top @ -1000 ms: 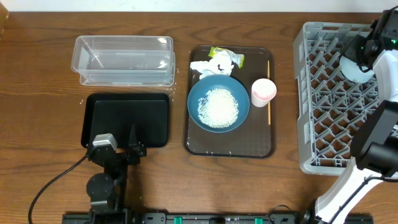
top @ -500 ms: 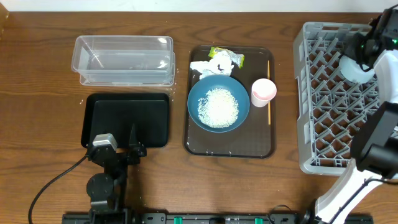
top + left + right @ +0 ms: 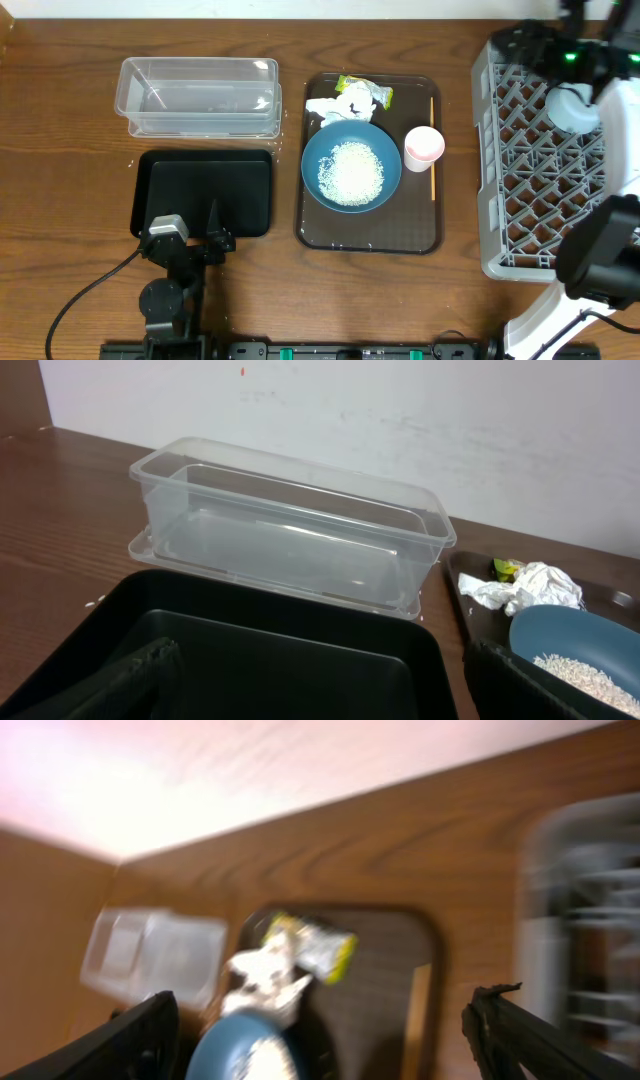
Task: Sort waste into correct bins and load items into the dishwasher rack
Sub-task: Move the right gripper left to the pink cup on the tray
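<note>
The deep-blue dish (image 3: 351,172) with rice grains (image 3: 351,170) sits on the brown serving tray (image 3: 325,238). Crumpled tissue (image 3: 343,104) and the yellow-green wrapper (image 3: 366,91) lie behind the dish. The pink cup (image 3: 424,146) and the wooden stick (image 3: 432,150) are to its right. My right gripper (image 3: 518,42) (image 3: 325,1040) hangs open and empty over the back left corner of the grey rack (image 3: 530,190). A pale round shape (image 3: 572,108) shows over the rack; bowl or arm part, I cannot tell. My left gripper (image 3: 190,232) (image 3: 320,695) rests open at the black tray's (image 3: 205,185) near edge.
The clear tub (image 3: 200,95) (image 3: 290,530) stands behind the black tray at the back left. The right arm's white links (image 3: 620,150) cross the rack's right side. A black cable (image 3: 85,295) trails from the left arm's gripper end to the front left edge.
My right gripper has gone from shut to open and swung left toward the rack's back left corner. Its wrist view is motion-blurred. The left arm has not moved.
</note>
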Tool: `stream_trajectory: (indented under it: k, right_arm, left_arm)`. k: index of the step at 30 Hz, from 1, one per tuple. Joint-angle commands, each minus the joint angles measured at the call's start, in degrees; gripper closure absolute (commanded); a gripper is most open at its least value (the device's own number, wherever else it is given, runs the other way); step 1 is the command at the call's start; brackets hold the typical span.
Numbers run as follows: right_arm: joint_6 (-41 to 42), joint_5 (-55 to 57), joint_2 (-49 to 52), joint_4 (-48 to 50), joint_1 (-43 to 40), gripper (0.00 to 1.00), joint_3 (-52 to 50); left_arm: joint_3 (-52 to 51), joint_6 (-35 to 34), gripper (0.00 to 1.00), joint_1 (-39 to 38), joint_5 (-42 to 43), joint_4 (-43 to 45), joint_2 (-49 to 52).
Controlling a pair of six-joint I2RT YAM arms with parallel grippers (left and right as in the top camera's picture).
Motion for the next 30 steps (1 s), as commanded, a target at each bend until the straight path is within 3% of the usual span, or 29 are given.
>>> stream_trajectory:
  k: [1, 7, 12, 16, 20, 23, 30]
  right_arm:
    - [-1.7, 1.2, -0.1, -2.0, 5.2, 0.11, 0.0]
    - [-0.6, 23.5, -0.1, -10.2, 15.9, 0.16, 0.0]
    - [6.8, 42.4, -0.1, -17.9, 24.6, 0.2, 0.0]
    - [7.3, 45.8, -0.1, -20.9, 29.9, 0.26, 0.0]
    - [12.6, 53.6, -0.1, -23.3, 33.7, 0.42, 0.0]
    - [17.1, 58.2, 0.2, -25.4, 35.0, 0.42, -0.1]
    - [17.9, 55.4, 3.1, -25.9, 35.4, 0.42, -1.1]
  left_arm:
    - [-0.9, 1.0, 0.08, 0.1, 0.8, -2.0, 0.0]
    - [-0.9, 1.0, 0.08, 0.1, 0.8, -2.0, 0.0]
    - [-0.9, 1.0, 0.08, 0.1, 0.8, -2.0, 0.0]
    - [-0.9, 1.0, 0.08, 0.1, 0.8, -2.0, 0.0]
    - [-0.9, 1.0, 0.08, 0.1, 0.8, -2.0, 0.0]
    - [-0.9, 1.0, 0.08, 0.1, 0.8, -2.0, 0.0]
    - [-0.9, 1.0, 0.08, 0.1, 0.8, -2.0, 0.0]
